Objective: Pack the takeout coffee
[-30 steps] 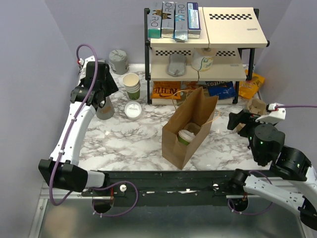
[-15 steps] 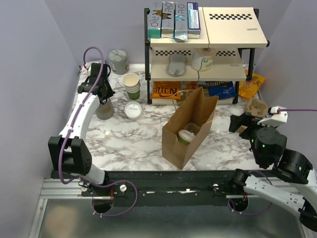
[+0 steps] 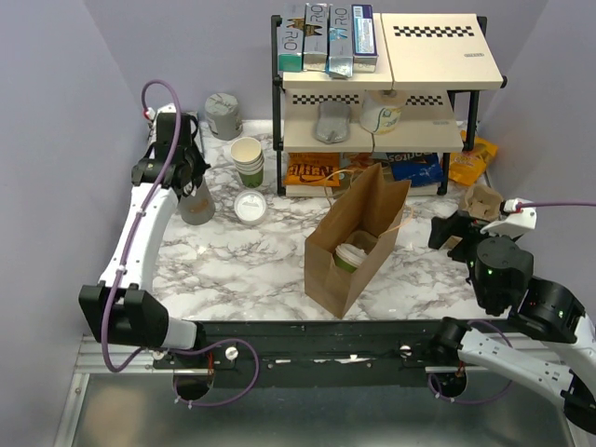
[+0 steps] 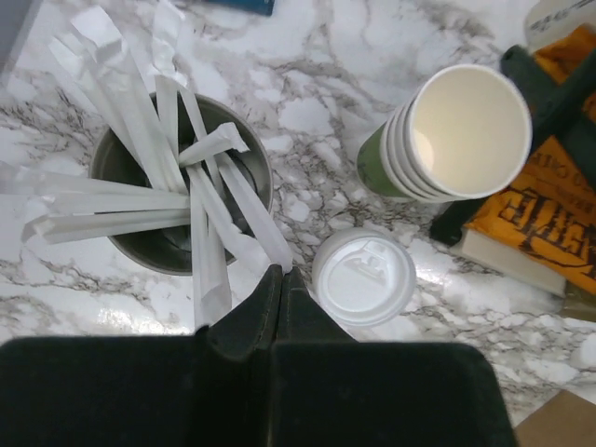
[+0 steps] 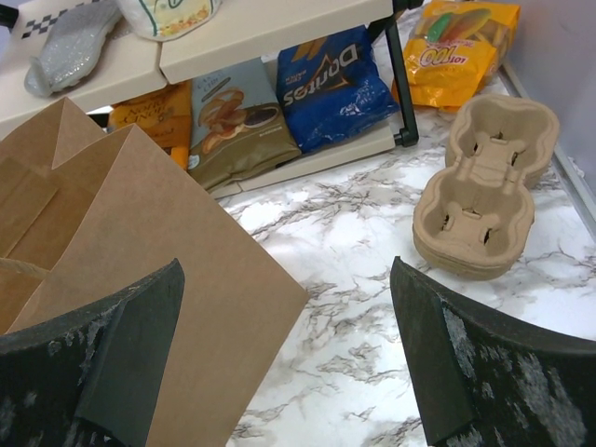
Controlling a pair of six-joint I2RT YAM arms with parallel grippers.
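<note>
The takeout coffee (image 3: 351, 255) stands upright inside the paper bag (image 3: 326, 270) in the middle of the desk (image 3: 233, 265). It is nearer to my right fingers (image 5: 130, 345), which are spread wide beside the bag. My left fingers (image 4: 253, 317) are clenched over the grey cup (image 4: 126, 247) of sticks (image 4: 172, 140), well apart from the coffee. They pinch a stick.

- A café-style takeout counter staged in a lab cell.
- Marble worktop (image 3: 233, 265); at one o'clock, a shelf rack (image 3: 438, 58) of snack bags (image 5: 331, 84).
- Plain lilac walls (image 3: 56, 112) all round.

Wide-spread right gripper (image 5: 285, 267), brown paper bag (image 5: 158, 251) left; pulp cup trays (image 5: 484, 191) right
</note>
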